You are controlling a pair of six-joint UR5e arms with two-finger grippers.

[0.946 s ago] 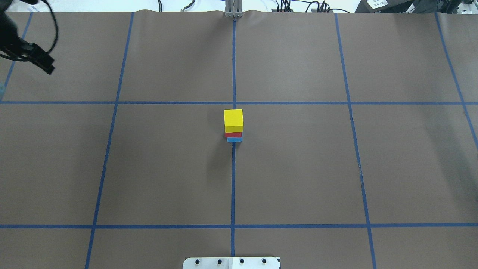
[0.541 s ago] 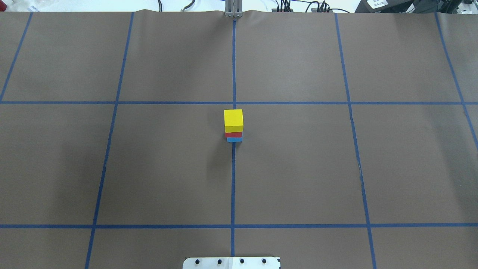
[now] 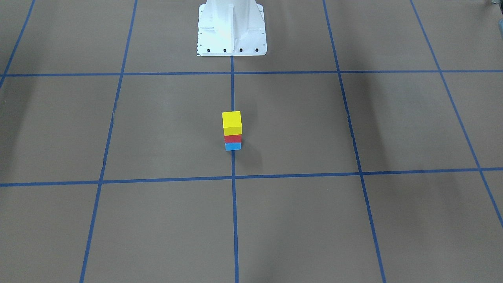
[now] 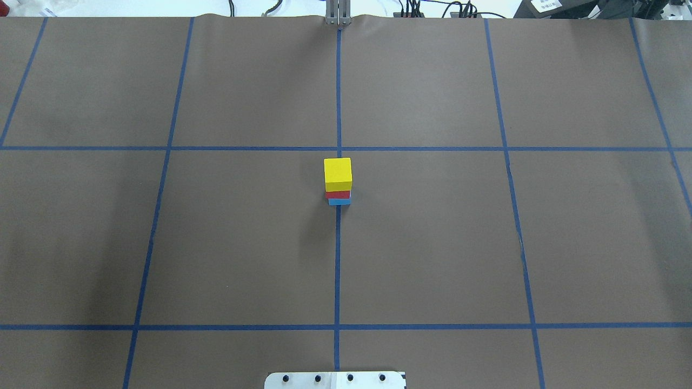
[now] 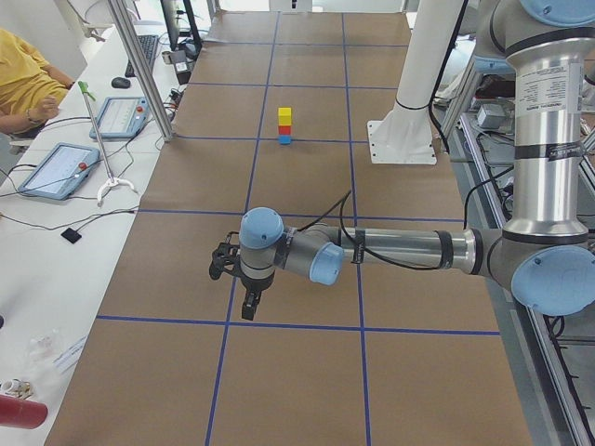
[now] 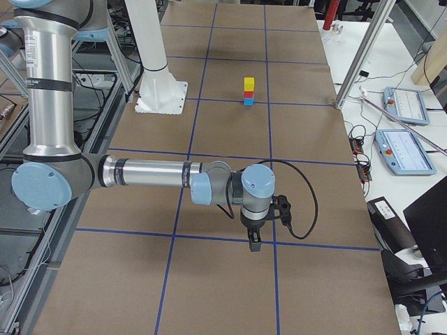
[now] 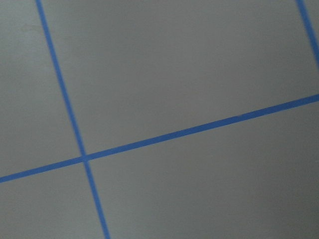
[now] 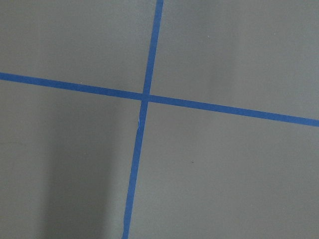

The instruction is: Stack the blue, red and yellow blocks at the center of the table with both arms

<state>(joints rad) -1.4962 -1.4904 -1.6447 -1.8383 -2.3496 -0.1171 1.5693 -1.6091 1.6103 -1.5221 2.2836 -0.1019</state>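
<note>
**While the tower stands finished, both arms hang clear**

Although the left gripper shows in the side view, hanging low over the table and well apart from the blocks, I cannot tell whether its jaws are apart or together. At the centre, on the middle tape line, the blue block sits on the table, with the red block on it and the yellow block on top. Their edges are roughly flush and nothing touches them. The right gripper hangs likewise toward the right end, its jaws equally unreadable. The stacking looks done to me. The next move calls only for keeping both arms away from the tower.
</note>
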